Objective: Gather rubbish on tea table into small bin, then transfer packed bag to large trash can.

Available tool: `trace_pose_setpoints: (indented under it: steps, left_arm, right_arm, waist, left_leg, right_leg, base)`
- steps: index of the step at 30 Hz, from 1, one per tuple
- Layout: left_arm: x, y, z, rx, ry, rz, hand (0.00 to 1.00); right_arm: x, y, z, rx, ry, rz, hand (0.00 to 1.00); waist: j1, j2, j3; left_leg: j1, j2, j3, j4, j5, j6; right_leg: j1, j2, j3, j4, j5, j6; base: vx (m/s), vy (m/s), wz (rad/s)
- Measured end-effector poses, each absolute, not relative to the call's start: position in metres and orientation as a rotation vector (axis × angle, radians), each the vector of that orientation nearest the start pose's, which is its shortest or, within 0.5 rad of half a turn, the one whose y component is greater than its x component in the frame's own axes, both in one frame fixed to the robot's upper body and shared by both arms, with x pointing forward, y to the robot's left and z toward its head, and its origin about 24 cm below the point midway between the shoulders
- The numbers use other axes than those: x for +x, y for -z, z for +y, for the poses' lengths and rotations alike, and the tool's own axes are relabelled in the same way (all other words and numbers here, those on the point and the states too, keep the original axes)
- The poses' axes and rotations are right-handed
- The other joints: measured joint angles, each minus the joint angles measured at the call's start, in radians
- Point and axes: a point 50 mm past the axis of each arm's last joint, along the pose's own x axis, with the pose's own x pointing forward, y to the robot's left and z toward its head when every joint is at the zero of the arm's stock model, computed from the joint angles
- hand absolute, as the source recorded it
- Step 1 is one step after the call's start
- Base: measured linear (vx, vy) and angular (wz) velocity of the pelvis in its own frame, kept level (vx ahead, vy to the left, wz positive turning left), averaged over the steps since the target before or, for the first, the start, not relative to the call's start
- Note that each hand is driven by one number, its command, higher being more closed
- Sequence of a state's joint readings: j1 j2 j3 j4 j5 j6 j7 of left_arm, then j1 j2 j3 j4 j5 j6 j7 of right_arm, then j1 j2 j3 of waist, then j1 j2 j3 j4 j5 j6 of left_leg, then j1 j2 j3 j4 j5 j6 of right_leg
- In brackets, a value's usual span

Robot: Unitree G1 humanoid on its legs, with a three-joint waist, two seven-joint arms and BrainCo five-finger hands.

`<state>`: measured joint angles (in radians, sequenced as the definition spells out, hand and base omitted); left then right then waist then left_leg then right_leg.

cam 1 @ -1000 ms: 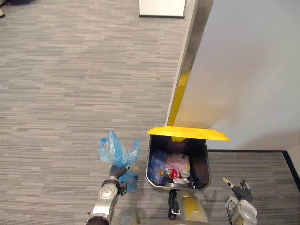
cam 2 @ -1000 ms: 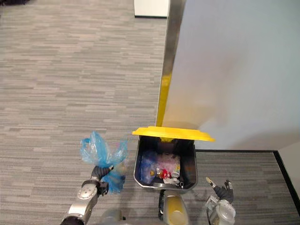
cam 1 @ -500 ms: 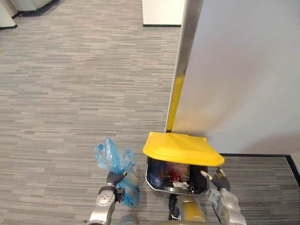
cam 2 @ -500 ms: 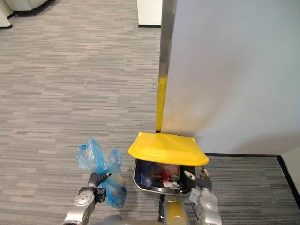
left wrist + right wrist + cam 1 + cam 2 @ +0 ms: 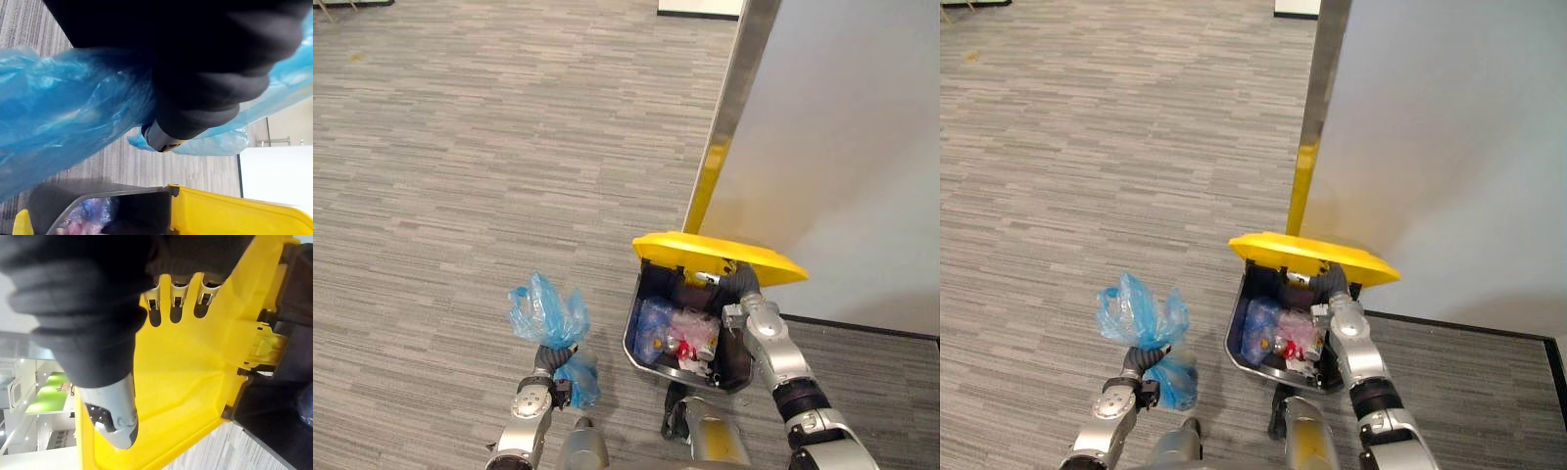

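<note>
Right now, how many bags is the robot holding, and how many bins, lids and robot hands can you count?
Bags held: 1, the blue bag
Bins: 1, the trash can
Lids: 1, the yellow lid
Robot hands: 2, the left hand and the right hand
Total: 5

The right hand (image 5: 98, 323) is set against the inner face of the yellow lid (image 5: 195, 377) of the large trash can (image 5: 298, 298). Its fingers (image 5: 179, 294) lie in a row on the yellow plastic, straight rather than curled round anything — the thumb (image 5: 115, 413) stands apart from them, near the lid's edge. The lid stands open on its yellow hinge (image 5: 264, 345), which joins it to the can's dark body. Past the lid's edge lies a strip of grey striped floor (image 5: 220, 455).
</note>
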<state>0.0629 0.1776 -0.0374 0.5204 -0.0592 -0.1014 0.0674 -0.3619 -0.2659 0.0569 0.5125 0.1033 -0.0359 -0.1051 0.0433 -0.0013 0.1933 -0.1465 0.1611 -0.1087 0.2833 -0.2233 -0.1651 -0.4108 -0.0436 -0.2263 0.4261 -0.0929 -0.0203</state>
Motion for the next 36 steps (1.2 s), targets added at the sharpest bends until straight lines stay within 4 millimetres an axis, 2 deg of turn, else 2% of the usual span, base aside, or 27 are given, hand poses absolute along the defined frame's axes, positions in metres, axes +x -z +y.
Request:
trace_pose_setpoints:
  steps: [4,5,7,10,17,22,26,32,36]
  left_arm:
    - [0.203,0.07,0.207,0.139,-0.108,0.467,1.0]
    - [0.204,0.069,0.208,0.139,-0.109,0.463,1.0]
    - [0.209,0.065,0.208,0.126,-0.11,0.44,1.0]
    - [0.215,0.06,0.208,0.129,-0.101,0.412,1.0]
    - [0.236,0.023,0.194,0.082,-0.048,0.226,1.0]
    - [0.248,0.001,0.177,0.059,0.046,0.117,1.0]
    - [0.263,-0.021,0.154,0.044,0.149,0.021,1.0]
    - [0.281,-0.047,0.118,0.064,0.294,-0.083,1.0]
    - [0.285,-0.055,0.102,0.077,0.358,-0.11,1.0]
  right_arm:
    - [0.331,-0.047,-0.204,-0.23,0.088,0.096,0.0]
    - [0.334,-0.05,-0.206,-0.238,0.092,0.092,0.0]
    - [0.335,-0.052,-0.212,-0.263,0.098,0.097,0.0]
    - [0.338,-0.053,-0.21,-0.291,0.078,0.101,0.0]
    - [0.346,-0.064,-0.212,-0.336,0.051,0.081,0.0]
    - [0.346,-0.065,-0.219,-0.363,0.056,0.088,0.0]
    - [0.348,-0.071,-0.226,-0.401,0.046,0.087,0.0]
    - [0.36,-0.092,-0.223,-0.465,0.026,0.043,0.0]
    - [0.367,-0.103,-0.214,-0.522,-0.014,0.014,0.0]
  waist:
    - [-0.001,-0.002,0.01]
    - [-0.002,-0.003,0.012]
    - [-0.002,-0.004,0.012]
    - [-0.004,-0.005,0.013]
    - [-0.01,-0.005,0.04]
    - [-0.027,-0.005,0.041]
    - [-0.031,-0.005,0.041]
    - [-0.044,-0.006,0.077]
    - [-0.06,-0.011,0.092]
  left_leg:
    - [-0.006,0.001,-0.003,0.0,0.0,0.0]
    - [-0.008,0.001,-0.005,0.0,0.0,0.0]
    - [-0.014,0.001,-0.01,0.003,0.0,0.0]
    - [-0.015,0.001,-0.012,0.005,0.0,0.0]
    - [-0.02,-0.001,-0.023,0.012,0.001,-0.001]
    - [-0.016,-0.001,-0.029,0.014,0.002,0.001]
    - [-0.024,-0.004,-0.029,0.017,0.002,0.002]
    - [-0.035,-0.005,-0.028,0.034,0.002,0.002]
    - [-0.041,-0.005,-0.025,0.038,0.002,0.002]
  right_leg:
    - [0.0,0.0,-0.004,0.002,0.004,-0.005]
    - [0.0,-0.001,-0.006,0.004,0.013,-0.019]
    - [0.0,-0.002,-0.006,0.005,0.015,-0.023]
    - [0.001,-0.002,-0.004,0.005,0.015,-0.023]
    - [0.007,0.001,-0.009,-0.011,0.014,-0.011]
    - [0.024,-0.004,-0.02,-0.019,0.018,-0.015]
    - [0.025,-0.007,-0.021,-0.028,0.029,-0.015]
    - [0.024,-0.009,-0.025,-0.027,0.036,-0.02]
    - [0.018,-0.008,-0.023,-0.027,0.038,-0.022]
  base:
    - [0.04,0.003,0.06]
    - [0.05,0.01,0.08]
    - [0.05,0.019,0.1]
    - [0.01,0.006,0.02]
    - [-0.03,-0.009,0.01]
    - [0.01,0.008,0.08]
    - [0.0,0.0,0.0]
    - [-0.01,-0.004,0.0]
    - [-0.02,-0.004,-0.02]
